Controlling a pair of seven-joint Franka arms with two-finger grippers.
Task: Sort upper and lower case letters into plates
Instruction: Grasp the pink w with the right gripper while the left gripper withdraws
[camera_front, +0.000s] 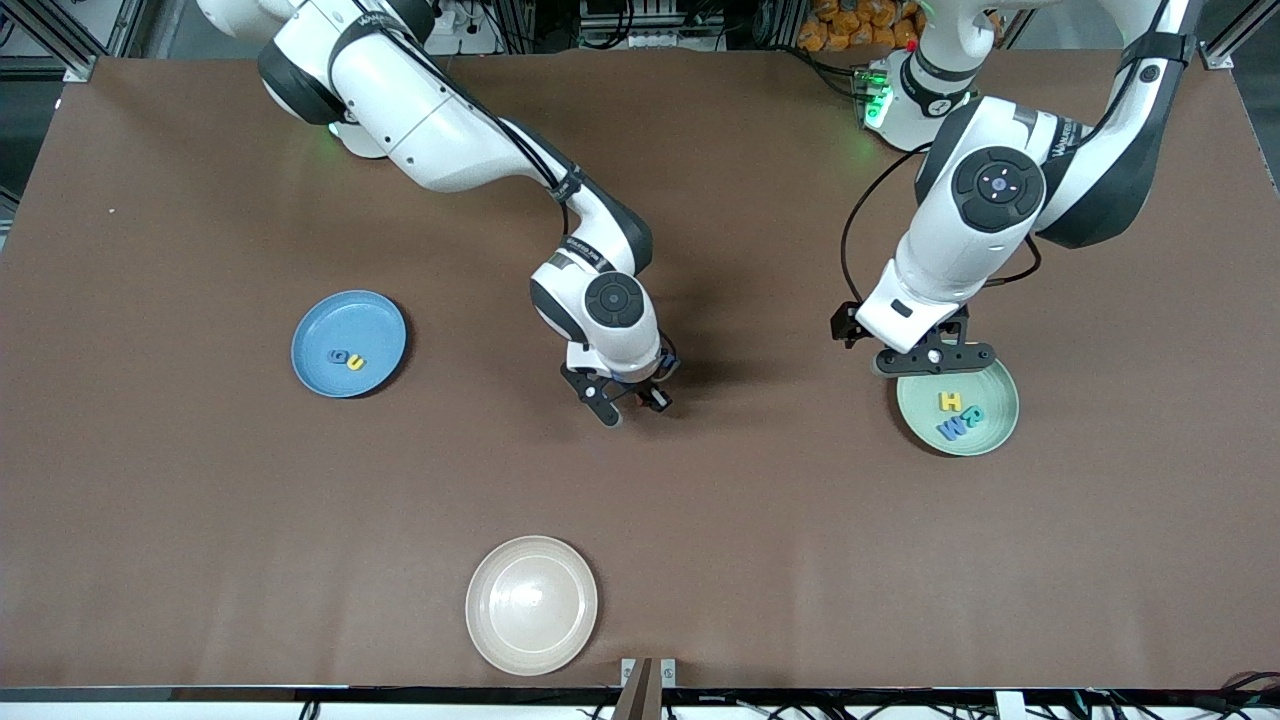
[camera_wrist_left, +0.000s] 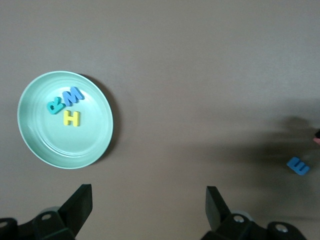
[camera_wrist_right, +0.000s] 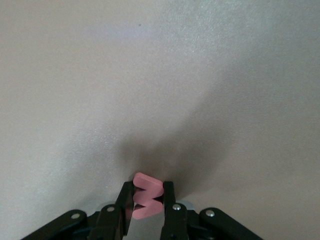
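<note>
Pinching flat pink zigzag letter (camera_wrist_right: 147, 196), right end effector (camera_wrist_right: 148, 207); left end effector (camera_wrist_left: 149, 207) wide open, empty.

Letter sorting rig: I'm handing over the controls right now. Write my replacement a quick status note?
Right hand: shut on a pink letter, over bare table mid-table.
Left hand: open, empty, over the rim of the mint green plate.
Done: yellow H, blue W and teal R lie in the mint plate; a blue letter and a yellow one lie in the sky blue plate.
Left: plate the pink letter; a blue E lies loose on the table. The cream plate isn't a target.
</note>
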